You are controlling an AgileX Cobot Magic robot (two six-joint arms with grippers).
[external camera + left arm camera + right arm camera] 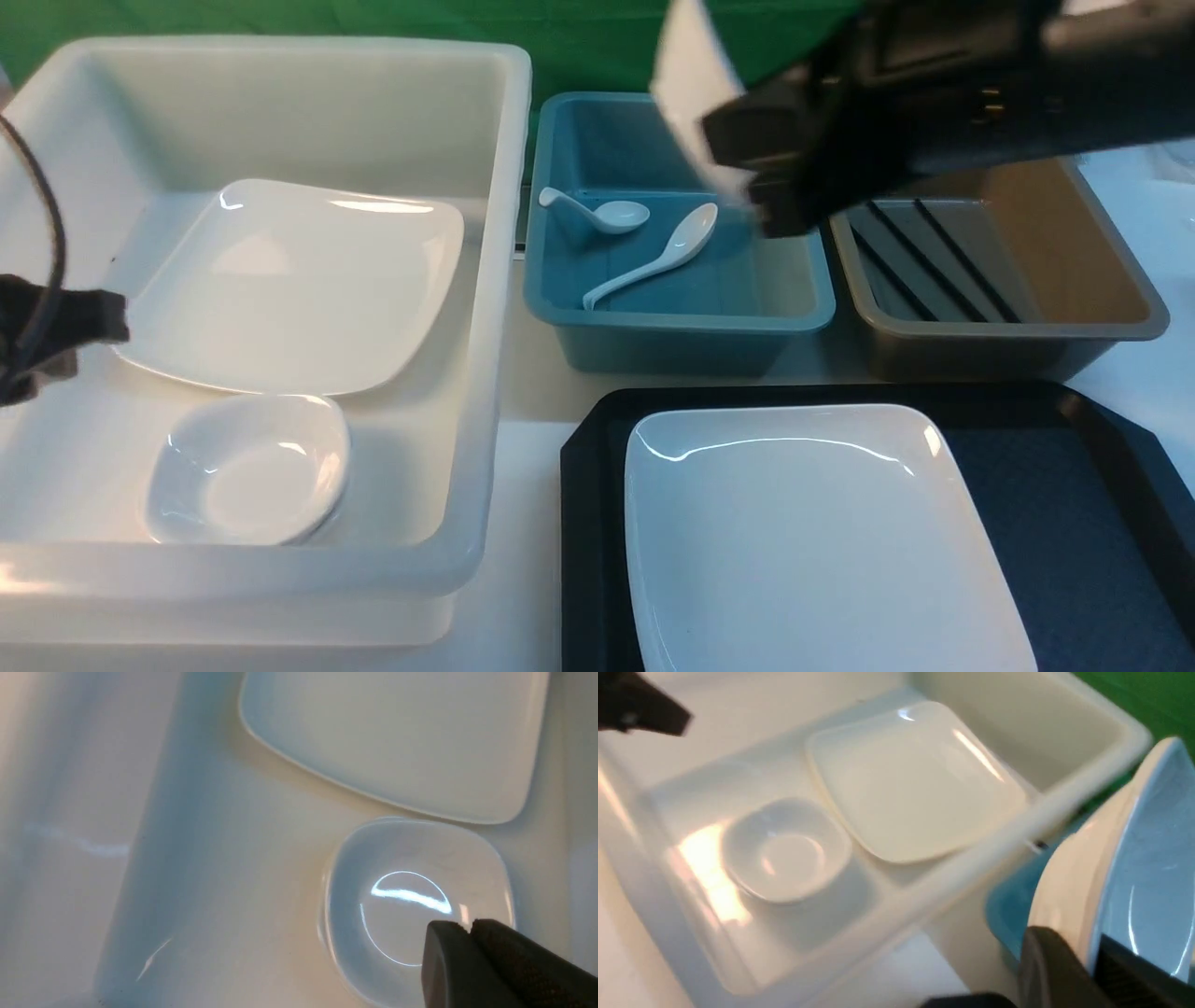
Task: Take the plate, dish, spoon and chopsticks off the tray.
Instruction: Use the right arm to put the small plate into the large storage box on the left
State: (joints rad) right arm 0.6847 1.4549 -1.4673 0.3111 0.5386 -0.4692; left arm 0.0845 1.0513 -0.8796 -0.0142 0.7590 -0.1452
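- pinching the small glossy white ceramic dish [1148, 858] in the right gripper [1087, 954], near upright, over the blue plastic bin [681, 322]
- probably due leftward, to the large translucent white bin [509, 233]
- nearer there: left gripper [460, 926], closed, empty

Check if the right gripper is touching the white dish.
Touching: the right wrist view shows the right gripper's fingers clamped on both sides of the white dish's wall.
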